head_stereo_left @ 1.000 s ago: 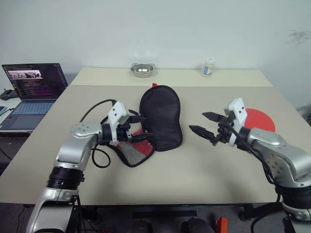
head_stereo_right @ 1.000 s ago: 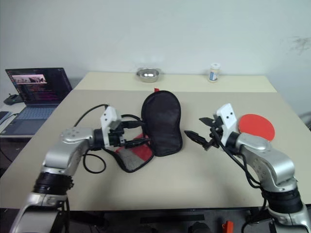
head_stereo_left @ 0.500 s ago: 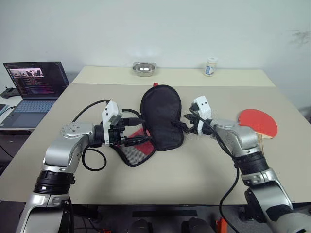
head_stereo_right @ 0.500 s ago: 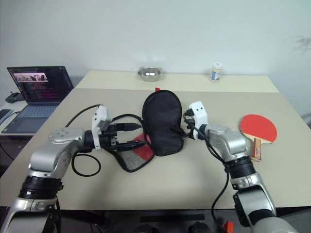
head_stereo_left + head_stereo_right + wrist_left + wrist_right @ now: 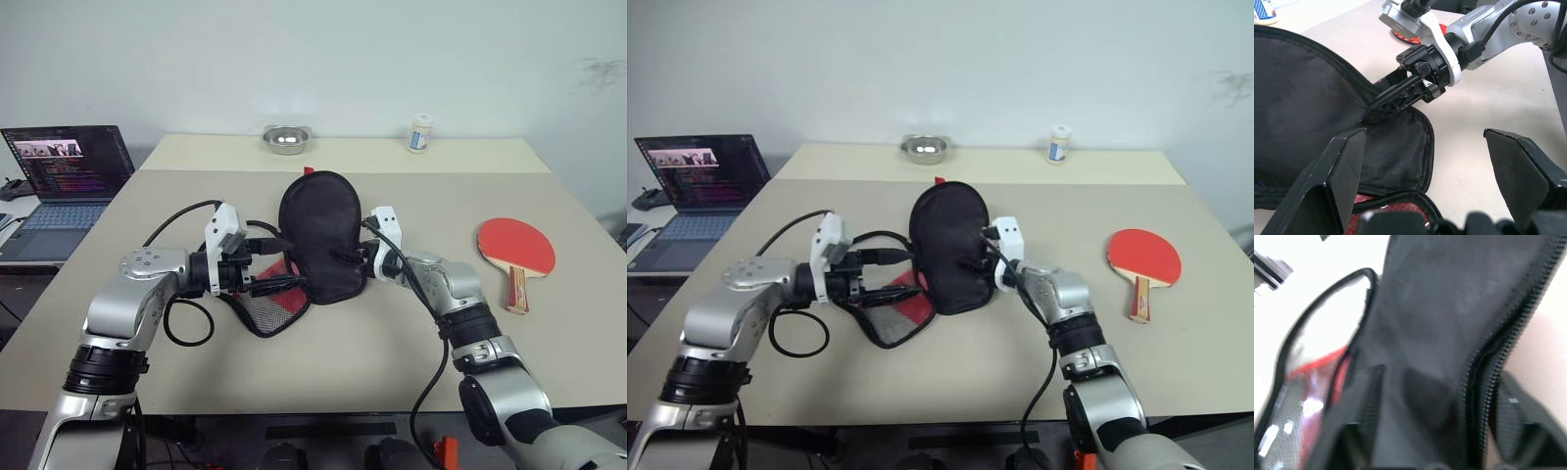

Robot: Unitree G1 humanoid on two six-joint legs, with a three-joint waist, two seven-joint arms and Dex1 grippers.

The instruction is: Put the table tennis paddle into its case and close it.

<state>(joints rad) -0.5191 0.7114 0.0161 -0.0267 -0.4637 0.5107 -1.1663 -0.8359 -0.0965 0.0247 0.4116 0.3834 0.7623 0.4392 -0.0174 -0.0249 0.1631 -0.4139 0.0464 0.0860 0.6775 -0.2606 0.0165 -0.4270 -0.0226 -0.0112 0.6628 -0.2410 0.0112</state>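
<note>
In the left eye view I see the case [image 5: 318, 235] at the centre of the frame on the worktop [image 5: 372, 343], its black flap standing up and the red mesh half [image 5: 266, 305] lying open below and left of it. My left gripper [image 5: 277, 276] sits at that open left side, fingers spread wide with nothing between them. My right gripper [image 5: 345, 260] is at the case's right edge, fingers part-closed around the flap's zipper rim. The table tennis paddle [image 5: 516, 248] lies flat at the right of the frame, well apart from both grippers.

In the left wrist view, the left gripper's fingers [image 5: 1342, 171] stand wide apart, empty, with the black lining between them; the right gripper [image 5: 1374, 104] pinches the flap's edge in the middle of the frame.

In the right wrist view, I see black fabric and the zipper edge [image 5: 1498, 357] running between the fingers, though blur hides how firmly they grip.
</note>
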